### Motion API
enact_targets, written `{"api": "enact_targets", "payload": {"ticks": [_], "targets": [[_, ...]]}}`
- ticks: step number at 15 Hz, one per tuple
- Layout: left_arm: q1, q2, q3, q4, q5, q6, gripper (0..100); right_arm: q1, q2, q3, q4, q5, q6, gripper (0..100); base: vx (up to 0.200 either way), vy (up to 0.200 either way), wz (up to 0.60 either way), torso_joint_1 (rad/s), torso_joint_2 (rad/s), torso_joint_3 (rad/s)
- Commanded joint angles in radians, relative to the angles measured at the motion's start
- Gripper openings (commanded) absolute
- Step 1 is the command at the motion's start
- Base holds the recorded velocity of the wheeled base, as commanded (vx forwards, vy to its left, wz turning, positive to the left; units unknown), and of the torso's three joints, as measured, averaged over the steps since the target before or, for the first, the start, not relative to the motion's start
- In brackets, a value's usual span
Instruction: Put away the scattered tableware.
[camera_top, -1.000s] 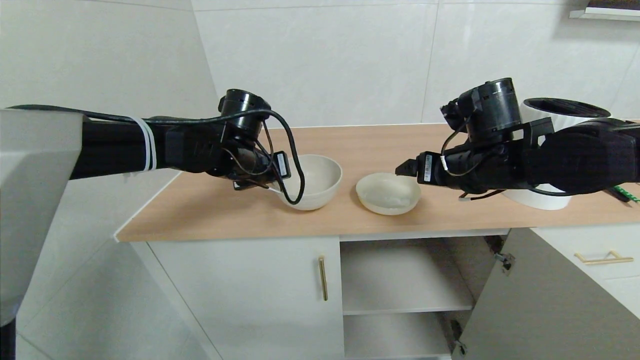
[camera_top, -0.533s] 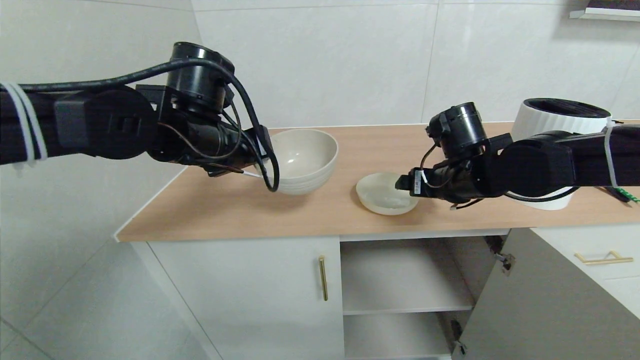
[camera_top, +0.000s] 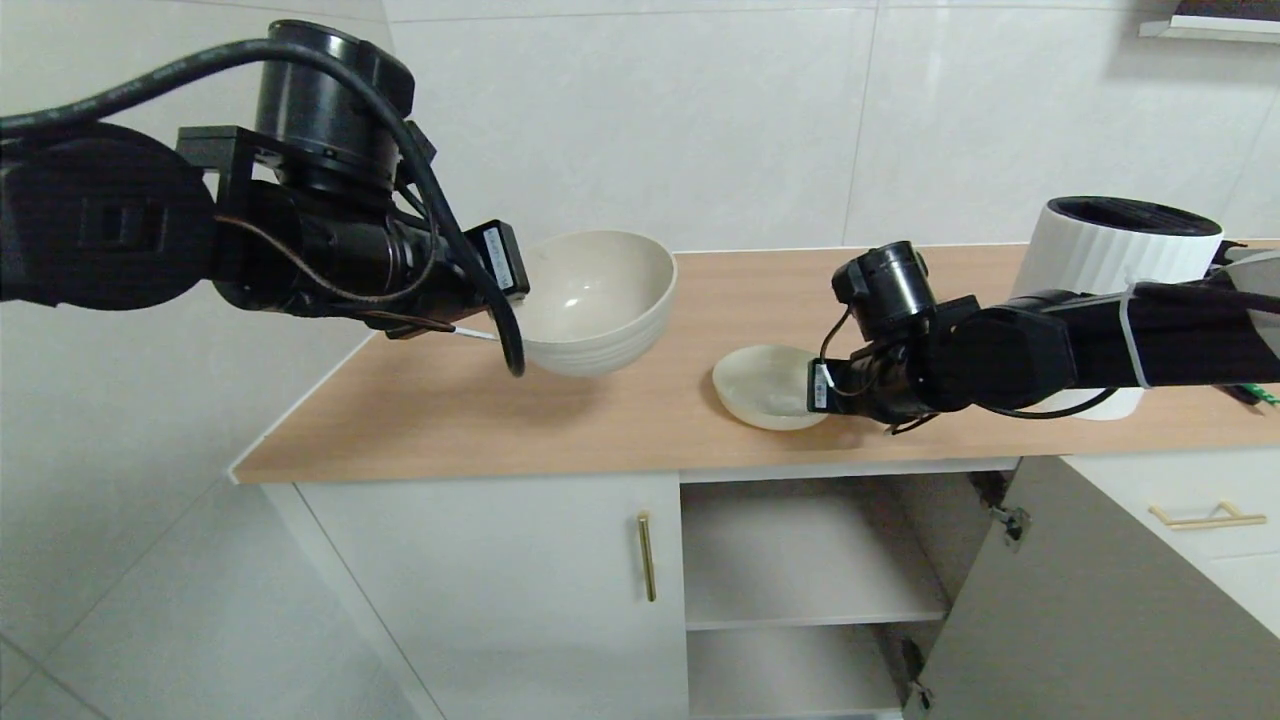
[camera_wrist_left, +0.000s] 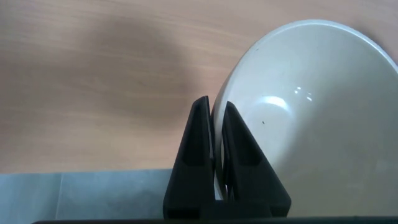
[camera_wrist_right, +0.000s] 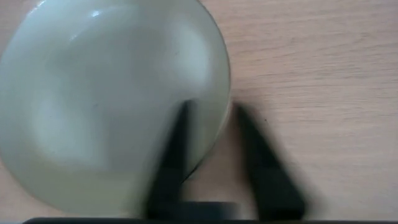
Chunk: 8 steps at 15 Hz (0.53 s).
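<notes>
We've raised the large bowl (camera_top: 600, 300) off the worktop (camera_top: 450, 420), left pincer (camera_wrist_left: 213, 106) clenched on its rim, ready for stowing; right pincer (camera_wrist_right: 208, 115), spread, now straddles the small bowl's (camera_top: 765, 385) rim.

No print was legible; the white sticker (camera_top: 497, 256) on the left end effector (camera_wrist_left: 212, 112) and second sticker (camera_top: 818, 385) on the right end effector (camera_wrist_right: 210, 113) proved unreadable.

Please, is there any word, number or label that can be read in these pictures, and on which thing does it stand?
No text can be read.
The left sticker, white, on the left pincer: too small to read.
The right sticker, white, on the right pincer: too small to read.
</notes>
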<state>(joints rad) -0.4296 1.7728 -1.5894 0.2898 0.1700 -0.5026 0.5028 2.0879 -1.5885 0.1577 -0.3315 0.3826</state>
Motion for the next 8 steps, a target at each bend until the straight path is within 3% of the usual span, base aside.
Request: {"api": "enact_targets", "payload": {"ticks": [1,6,8], "targets": [[-0.008,-0.035,0.012,0.000,0.000,-0.001,0,0.000,0.014,-0.004,0.000,0.000,0.001,0,0.000,0.000,0.00,0.000,0.00,0.000],[-0.020,-0.107,0.065,-0.006,0.002,0.006,0,0.014,-0.158,0.053,0.006,0.014,0.042,0,0.000,0.000,0.00,0.000,0.00,0.000],[-0.044,-0.184,0.157,-0.009,0.000,0.012,0,0.031,-0.308,0.148,0.008,0.065,0.042,0,0.000,0.000,0.00,0.000,0.00,0.000]]}}
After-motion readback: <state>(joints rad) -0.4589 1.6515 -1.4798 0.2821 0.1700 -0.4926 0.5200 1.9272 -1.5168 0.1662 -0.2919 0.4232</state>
